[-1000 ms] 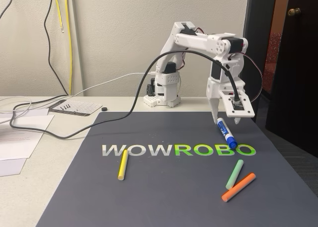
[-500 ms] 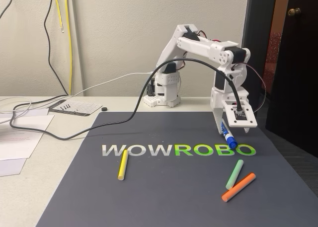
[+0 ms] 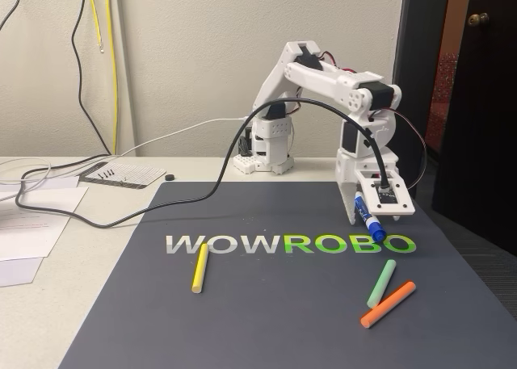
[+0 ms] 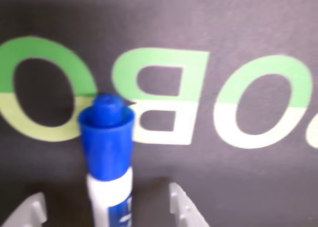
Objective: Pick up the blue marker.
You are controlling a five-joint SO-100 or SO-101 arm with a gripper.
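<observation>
Now, versus 1 s ago, the gripper (image 3: 365, 217) has come down around the blue marker (image 3: 369, 218) lying on the dark mat (image 3: 266, 304) by the green "ROBO", fingers apart and straddling its white barrel (image 4: 107, 202), blue cap forward, so closing looks next.

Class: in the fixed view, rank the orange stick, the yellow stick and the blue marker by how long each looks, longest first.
1. orange stick
2. yellow stick, nearly equal
3. blue marker, partly hidden by the gripper
</observation>
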